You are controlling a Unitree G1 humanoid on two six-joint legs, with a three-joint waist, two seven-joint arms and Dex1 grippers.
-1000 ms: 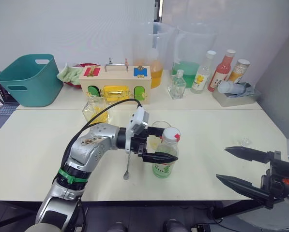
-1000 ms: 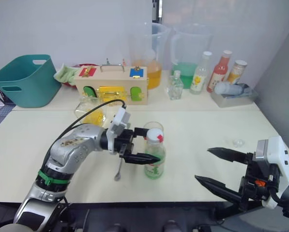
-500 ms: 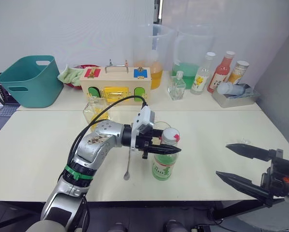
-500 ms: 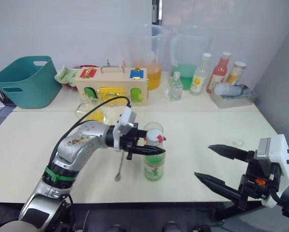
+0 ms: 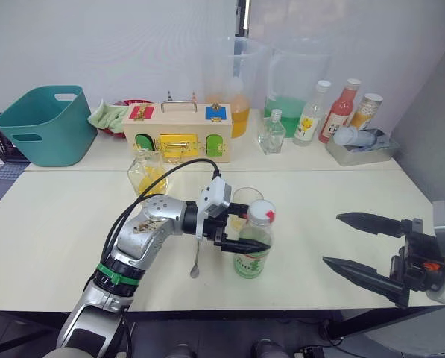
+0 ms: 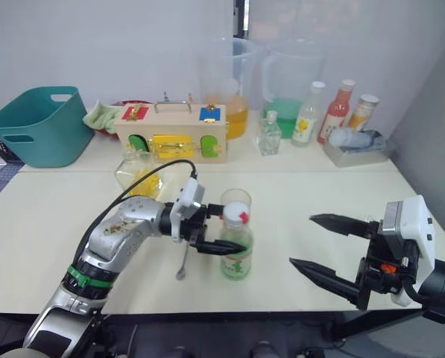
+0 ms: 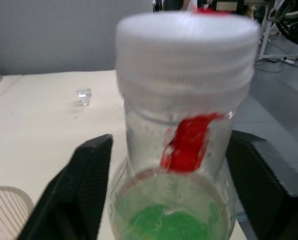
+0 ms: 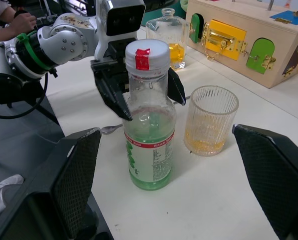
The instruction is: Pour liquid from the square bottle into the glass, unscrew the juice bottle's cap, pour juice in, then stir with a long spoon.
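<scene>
left claw (image 5: 246,229) spread around the juice bottle (image 5: 253,250) on the bench (image 5: 58,224), not yet gripping; right claw (image 5: 362,246) wide open, empty. a low squeeze could tip it onto the glass (image 5: 244,205).

The juice bottle (image 8: 149,145) is clear glossy plastic with a ribbed white plastic cap (image 8: 147,55). The glass (image 8: 210,120) is fluted and faintly frosted. The puzzle box (image 5: 178,131) is pale matt wood; the table (image 5: 58,224) is smooth, matt cream.
</scene>
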